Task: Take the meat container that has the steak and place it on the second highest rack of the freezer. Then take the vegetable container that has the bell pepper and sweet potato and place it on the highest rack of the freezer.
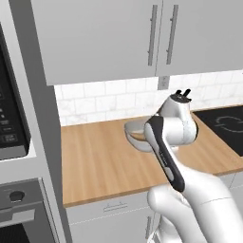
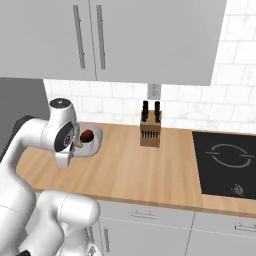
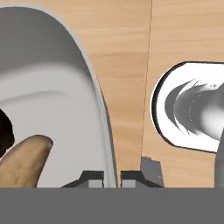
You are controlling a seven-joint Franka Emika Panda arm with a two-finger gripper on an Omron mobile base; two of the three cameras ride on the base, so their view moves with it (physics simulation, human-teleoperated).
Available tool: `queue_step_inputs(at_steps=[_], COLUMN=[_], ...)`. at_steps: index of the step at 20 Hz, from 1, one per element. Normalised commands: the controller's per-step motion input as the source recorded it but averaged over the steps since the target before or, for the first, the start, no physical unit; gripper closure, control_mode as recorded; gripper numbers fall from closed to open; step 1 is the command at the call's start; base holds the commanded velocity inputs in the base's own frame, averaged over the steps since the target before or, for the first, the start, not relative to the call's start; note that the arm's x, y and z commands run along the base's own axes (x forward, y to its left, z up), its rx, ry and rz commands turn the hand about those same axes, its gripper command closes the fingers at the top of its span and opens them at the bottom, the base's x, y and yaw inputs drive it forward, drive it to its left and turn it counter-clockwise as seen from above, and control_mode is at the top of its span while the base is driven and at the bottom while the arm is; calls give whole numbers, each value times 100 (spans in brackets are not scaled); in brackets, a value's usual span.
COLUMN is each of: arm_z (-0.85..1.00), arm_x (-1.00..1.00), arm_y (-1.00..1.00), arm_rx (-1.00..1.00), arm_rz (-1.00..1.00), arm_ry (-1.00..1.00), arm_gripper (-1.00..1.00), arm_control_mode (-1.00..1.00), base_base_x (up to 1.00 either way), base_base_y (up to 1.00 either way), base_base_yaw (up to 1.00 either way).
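Observation:
My gripper point(image 3: 111, 178) is shut on the thick right wall of the vegetable container point(image 3: 52, 100), with one fingertip on each side of the rim. In the hand view the tan sweet potato point(image 3: 24, 164) lies inside at the lower left, beside a dark patch at the left edge. The right base view shows the pale-grey container point(image 2: 94, 142) at my hand, holding the red bell pepper point(image 2: 86, 135). Seen from the left base, the container point(image 1: 134, 133) is partly hidden by my arm and looks raised a little off the wooden counter point(image 1: 99, 161). The meat container, steak and freezer are out of view.
A wooden knife block point(image 2: 150, 131) stands at the back of the counter, to the right of my hand. A black cooktop point(image 2: 225, 160) lies further right. A built-in oven point(image 1: 19, 209) and microwave point(image 1: 9, 118) are at the left. Wall cabinets point(image 1: 104, 38) hang overhead.

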Motion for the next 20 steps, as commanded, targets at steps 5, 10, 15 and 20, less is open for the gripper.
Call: queue_step_inputs(at_steps=[5,10,15,20], arm_z=[74,64,59,12], arm_x=[-44,-30,-27,-16], arm_y=[0,0,0,-15], arm_rx=[6,6,0,0], arm_rz=[-21,-3,-6,-1], arm_ry=[0,4,13,4], arm_gripper=[100,100,100,100], arm_control_mode=[-100,-100,-100,-100], base_base_x=[0,0,0,0], base_base_y=[0,0,0,0], base_base_yaw=[0,0,0,0])
